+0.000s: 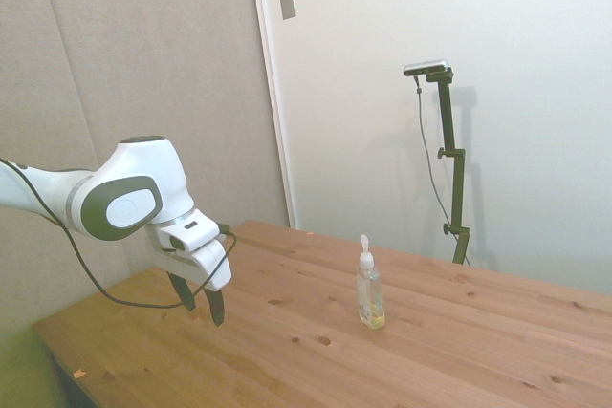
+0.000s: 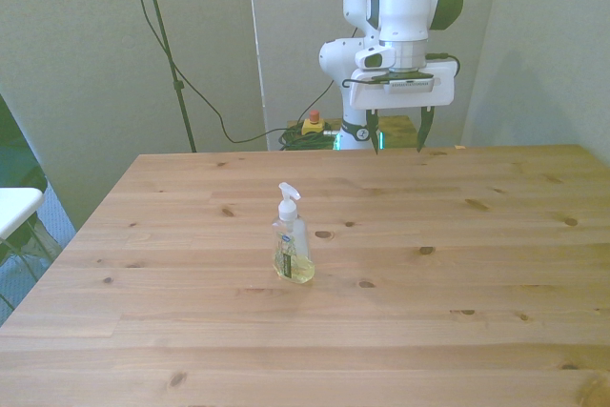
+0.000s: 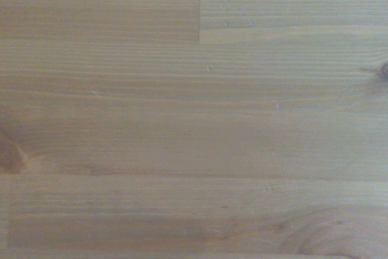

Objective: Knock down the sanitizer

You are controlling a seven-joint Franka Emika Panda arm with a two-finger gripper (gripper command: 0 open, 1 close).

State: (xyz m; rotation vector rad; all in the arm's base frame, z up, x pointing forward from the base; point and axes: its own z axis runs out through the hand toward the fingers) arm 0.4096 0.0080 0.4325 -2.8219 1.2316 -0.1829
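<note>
The sanitizer (image 1: 370,290) stands upright near the middle of the wooden table (image 2: 496,264), well clear of every edge, with nothing else around it. It is a small clear pump bottle with a white pump top and only a little yellowish liquid at the bottom, so it looks light and top-tall on a narrow base, likely to tip with a gentle sideways push. The smooth plastic would probably slide if struck low; a nudge high up, at the neck or pump, should topple it more surely. No grasp seems needed. The gripper (image 2: 397,133) hangs above the table's far edge, well apart from the bottle, its two fingers spread open and empty. The wrist view shows only bare wood grain.
</note>
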